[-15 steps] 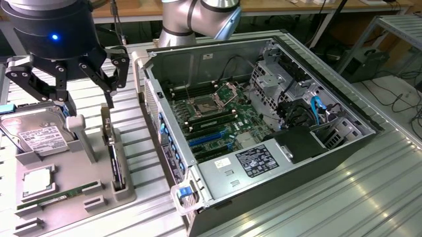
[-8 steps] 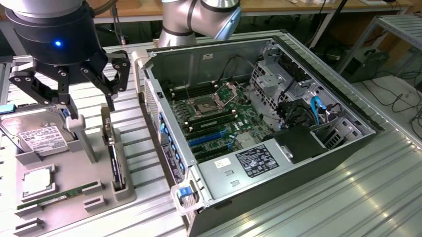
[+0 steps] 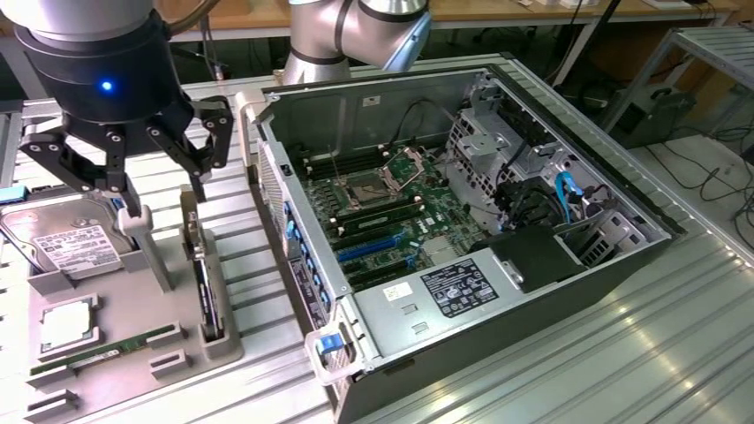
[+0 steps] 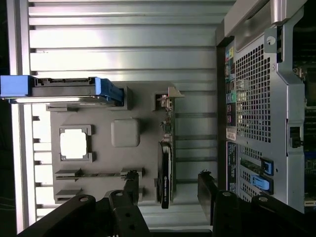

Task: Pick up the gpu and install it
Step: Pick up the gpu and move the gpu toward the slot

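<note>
**A:** Tool state?

**B:** The gripper (image 3: 169,201) has its jaws spread wide and holds nothing. It hangs over the grey fixture tray (image 3: 130,291), on the exterior view's left of the open computer case (image 3: 531,291).

**A:** Where is the gpu from there?

**B:** Straight below. The gpu (image 3: 203,274) stands on edge in a slot of the tray, near the edge that faces the case. In the wrist view it is a thin dark strip between the two fingers (image 4: 131,190), one finger on each side.

**A:** Long axis?

**B:** Along the tray slot, roughly parallel to the case's rear panel (image 4: 256,98). The jaws open across the card's thickness, not its length. The silver end bracket (image 4: 169,98) is at the far end of the card from the fingers.

**A:** Contact?

**B:** None that I can see. The fingertips look to be above the card's top edge, but I cannot tell how large the gap is.

**A:** Neighbours on the tray?

**B:** A hard drive (image 3: 53,238) in its own cradle, well apart from the card. A processor chip (image 3: 65,322) lies flat and a memory stick (image 3: 101,353) stands on edge nearer the tray's front.

**A:** Destination side?

**B:** The case lies open with the motherboard (image 3: 389,203) facing up. Its blue slots (image 3: 365,247) look unoccupied.

**A:** Surface and room?

**B:** A ribbed aluminium table (image 3: 613,353) carries both the tray and the case. Behind it are wooden desks and loose cables, and a metal frame (image 3: 707,53) stands at the exterior view's right.
</note>
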